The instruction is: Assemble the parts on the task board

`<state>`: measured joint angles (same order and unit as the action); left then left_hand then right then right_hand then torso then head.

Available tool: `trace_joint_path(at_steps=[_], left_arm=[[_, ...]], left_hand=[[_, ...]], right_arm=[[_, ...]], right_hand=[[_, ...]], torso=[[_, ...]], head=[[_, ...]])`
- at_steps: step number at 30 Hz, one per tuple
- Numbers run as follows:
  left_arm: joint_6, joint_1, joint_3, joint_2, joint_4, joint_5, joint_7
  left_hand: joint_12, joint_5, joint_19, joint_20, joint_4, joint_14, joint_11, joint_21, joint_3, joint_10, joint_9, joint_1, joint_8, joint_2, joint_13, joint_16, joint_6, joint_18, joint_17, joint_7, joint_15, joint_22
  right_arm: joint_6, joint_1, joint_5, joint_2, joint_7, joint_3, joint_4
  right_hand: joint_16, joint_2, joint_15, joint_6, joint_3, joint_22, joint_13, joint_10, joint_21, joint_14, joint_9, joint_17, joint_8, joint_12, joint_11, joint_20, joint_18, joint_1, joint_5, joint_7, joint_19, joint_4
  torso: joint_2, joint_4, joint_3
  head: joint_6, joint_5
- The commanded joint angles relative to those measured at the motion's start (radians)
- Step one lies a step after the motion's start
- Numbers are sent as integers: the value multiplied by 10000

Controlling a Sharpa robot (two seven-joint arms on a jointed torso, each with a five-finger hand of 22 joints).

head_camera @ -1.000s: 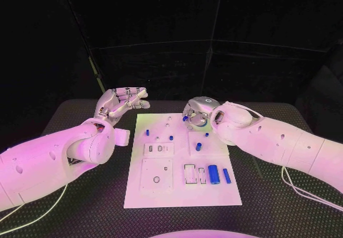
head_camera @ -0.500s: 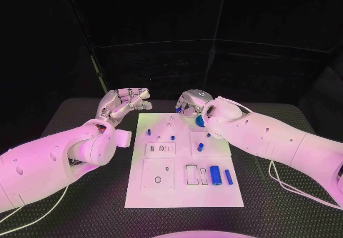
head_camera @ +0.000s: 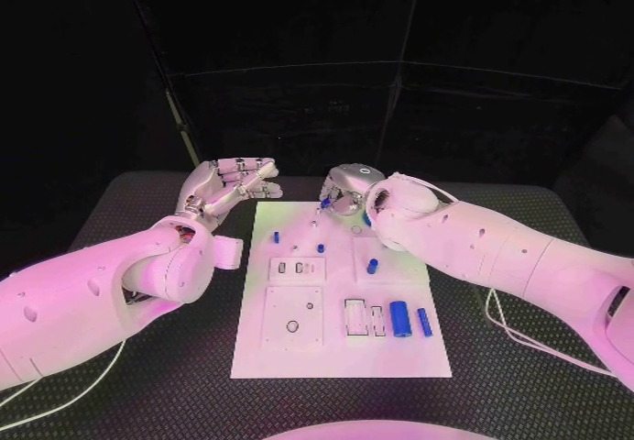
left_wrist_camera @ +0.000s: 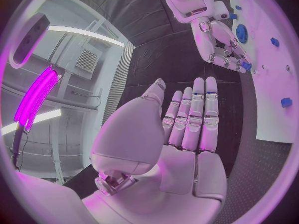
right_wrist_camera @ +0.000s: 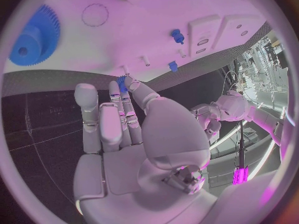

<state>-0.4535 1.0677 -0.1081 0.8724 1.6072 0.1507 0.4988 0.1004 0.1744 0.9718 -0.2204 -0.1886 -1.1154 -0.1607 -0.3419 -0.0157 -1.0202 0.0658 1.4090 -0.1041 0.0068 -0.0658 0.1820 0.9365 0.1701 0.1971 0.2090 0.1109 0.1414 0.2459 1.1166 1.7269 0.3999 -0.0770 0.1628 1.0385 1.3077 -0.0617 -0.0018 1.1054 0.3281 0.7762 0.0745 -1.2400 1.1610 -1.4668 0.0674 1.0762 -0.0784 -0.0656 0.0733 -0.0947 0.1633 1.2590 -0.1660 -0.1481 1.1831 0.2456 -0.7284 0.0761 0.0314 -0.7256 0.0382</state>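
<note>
Task board (head_camera: pixel 338 357) sits mid-table; right hand (head_camera: pixel 346 192) has slid to its far edge, pinching a small blue part (head_camera: pixel 325 202), so placing looks close. Left hand (head_camera: pixel 227 186) hovers beside that edge, fingers apart, empty.

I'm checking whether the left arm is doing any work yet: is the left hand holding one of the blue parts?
No: in the left wrist view the left hand has its fingers straight and apart, with nothing in the palm.

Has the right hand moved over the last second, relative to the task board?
Yes. The right hand has travelled toward the task board's far edge and slightly toward the left hand, holding a small blue part at its fingertips.
</note>
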Motion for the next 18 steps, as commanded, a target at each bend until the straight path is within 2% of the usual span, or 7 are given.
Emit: trace_joint_path(at_steps=[1, 4, 7, 18], left_arm=[[112, 26, -18, -5, 47, 47, 35], [111, 33, -21, 8, 70, 47, 34], [114, 39, -24, 9, 86, 47, 35], [116, 46, -29, 2, 89, 47, 29]], left_hand=[[-50, -37, 53, 17, 58, -45, -19, 18, 3, -16, -12, 69, 64, 9, 15, -46, 51, 121, 9, -2, 15, -9], [-50, -37, 53, 17, 58, -45, -19, 18, 3, -16, -12, 69, 64, 9, 15, -46, 51, 121, 9, -2, 15, -9], [-50, -37, 53, 17, 58, -45, -19, 18, 3, -16, -12, 69, 64, 9, 15, -46, 51, 121, 9, -2, 15, -9], [-75, -38, 53, 15, 65, -42, -23, 27, 9, -5, -13, 69, 84, 9, 16, -67, 47, 120, 18, -2, 19, -16]], right_arm=[[-377, 33, -8, -65, 86, 6, -73], [-362, 34, 0, -112, 90, 5, -133], [-307, 35, 16, -164, 99, 5, -185], [-346, 37, 56, -332, 116, 5, -375]], right_hand=[[46, 123, -74, 64, 44, 15, 3, -66, 58, -318, 26, 2, -22, 12, 5, -12, -195, -12, 46, 16, 30, -33], [46, 124, -74, 64, 45, 14, 2, -65, 58, -318, 26, 2, -22, 12, 5, -12, -195, -13, 47, 16, 29, -35], [47, 126, -73, 63, 46, 15, 2, -64, 59, -317, 25, 2, -21, 13, 5, -12, -195, -16, 49, 16, 28, -38], [59, 154, -71, 55, 57, 22, -2, -52, 70, -316, 22, 10, -9, 18, 7, -15, -194, -42, 75, 17, 18, -67]], torso=[[-44, 26, 20], [-59, 40, 26], [-63, 33, 16], [-64, 21, 31]], head=[[-47, 8], [-40, 21], [-66, -5], [-100, -23]])
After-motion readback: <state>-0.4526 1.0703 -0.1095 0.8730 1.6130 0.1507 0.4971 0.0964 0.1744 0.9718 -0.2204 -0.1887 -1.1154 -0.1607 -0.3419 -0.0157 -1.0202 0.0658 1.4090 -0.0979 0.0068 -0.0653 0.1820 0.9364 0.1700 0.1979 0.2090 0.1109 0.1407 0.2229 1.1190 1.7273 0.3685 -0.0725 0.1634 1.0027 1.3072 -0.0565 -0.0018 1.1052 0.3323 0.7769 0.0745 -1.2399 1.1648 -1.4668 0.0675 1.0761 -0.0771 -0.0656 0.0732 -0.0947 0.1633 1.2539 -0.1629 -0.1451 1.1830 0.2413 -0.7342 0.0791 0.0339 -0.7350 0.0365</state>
